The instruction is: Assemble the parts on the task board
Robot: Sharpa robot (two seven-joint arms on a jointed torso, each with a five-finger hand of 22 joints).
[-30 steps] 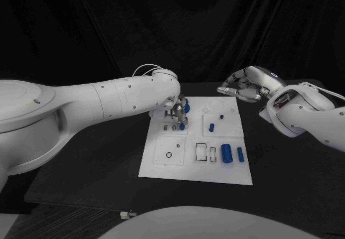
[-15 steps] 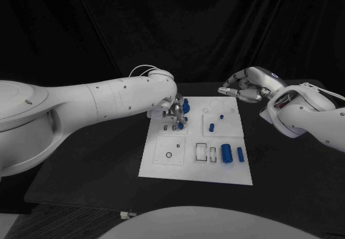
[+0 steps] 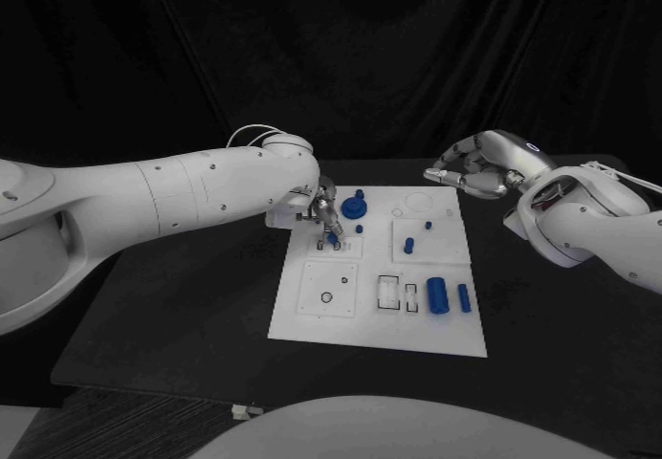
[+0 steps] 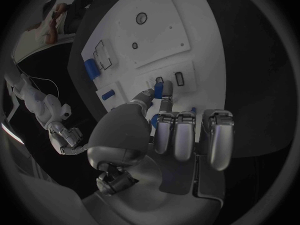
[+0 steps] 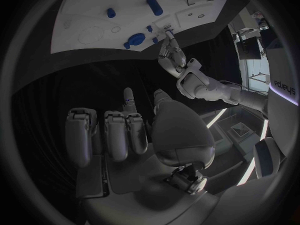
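Note:
The white task board (image 3: 362, 306) lies mid-table. My left hand (image 3: 323, 216) hovers over its far left part and pinches a small blue part (image 4: 159, 89) between thumb and a finger, just above two small slots (image 4: 170, 79). Beside the hand a blue knob-shaped part (image 3: 356, 205) stands on the board, also seen as the knob (image 5: 136, 39). A blue peg (image 3: 408, 245), a thick blue cylinder (image 3: 436, 295) and a thin blue one (image 3: 462, 297) lie farther right. My right hand (image 3: 476, 172) hangs above the table beyond the board's far right corner, fingers curled, holding nothing.
The board (image 4: 156, 30) carries round and rectangular recesses (image 3: 325, 296) on its near half. Black table (image 3: 180, 316) surrounds it on all sides. My left forearm (image 3: 165, 201) reaches across the table's left side.
My left hand has drawn back a little toward the board's far left corner, still pinching the blue part. The right hand has stayed where it was.

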